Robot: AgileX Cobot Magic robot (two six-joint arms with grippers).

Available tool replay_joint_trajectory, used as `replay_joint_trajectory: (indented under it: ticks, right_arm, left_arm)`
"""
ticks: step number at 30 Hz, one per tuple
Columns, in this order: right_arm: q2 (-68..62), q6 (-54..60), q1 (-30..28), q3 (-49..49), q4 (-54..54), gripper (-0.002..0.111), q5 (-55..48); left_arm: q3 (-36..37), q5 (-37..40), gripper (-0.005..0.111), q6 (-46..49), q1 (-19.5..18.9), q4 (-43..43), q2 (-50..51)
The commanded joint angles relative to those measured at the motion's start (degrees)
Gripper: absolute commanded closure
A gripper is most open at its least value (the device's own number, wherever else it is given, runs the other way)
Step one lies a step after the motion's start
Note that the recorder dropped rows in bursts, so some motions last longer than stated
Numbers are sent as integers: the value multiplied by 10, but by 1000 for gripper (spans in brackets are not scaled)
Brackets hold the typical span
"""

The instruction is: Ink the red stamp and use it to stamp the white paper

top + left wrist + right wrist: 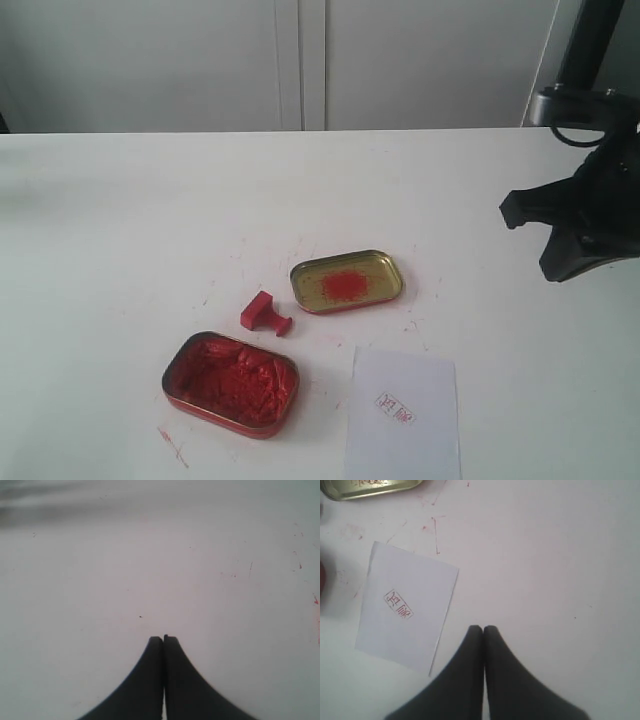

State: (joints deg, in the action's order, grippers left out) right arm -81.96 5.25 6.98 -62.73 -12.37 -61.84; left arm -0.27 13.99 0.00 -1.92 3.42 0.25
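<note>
White paper [402,415], bearing a small red imprint, lies at the near edge of the table [120,220], with the open tin of red ink paste [230,426] to its left. Beyond these, the red stamp [264,313] lies tipped on its side between the tin and the gold lid [312,283], touching neither. Left gripper [163,638] and right gripper [483,628] both have jaws pressed together on nothing, each over bare tabletop, the right one near the paper.

Exterior looks down at the table [120,220] — right wrist, nearer, shares the white paper [405,610].
</note>
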Motion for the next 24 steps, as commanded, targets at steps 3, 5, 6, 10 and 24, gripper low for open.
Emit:
replay_joint_trajectory:
  ticks: [3,5,6,10,24]
  right_arm:
    - [31,-28,-2,2,35,108,-14]
    - [39,-29,-2,4,40,108,-14]
    - [45,-29,-2,7,42,108,-10]
    - [70,-29,-2,42,45,108,8]
    - [206,-27,-2,143,52,108,79]
  left_arm:
    - [3,-1,107,0,4,2,-2]
    - [3,-1,107,0,4,2,-2]
    - [3,-1,107,0,4,2,-2]
    - [3,-1,107,0,4,2,-2]
    - [3,-1,107,0,4,2,-2]
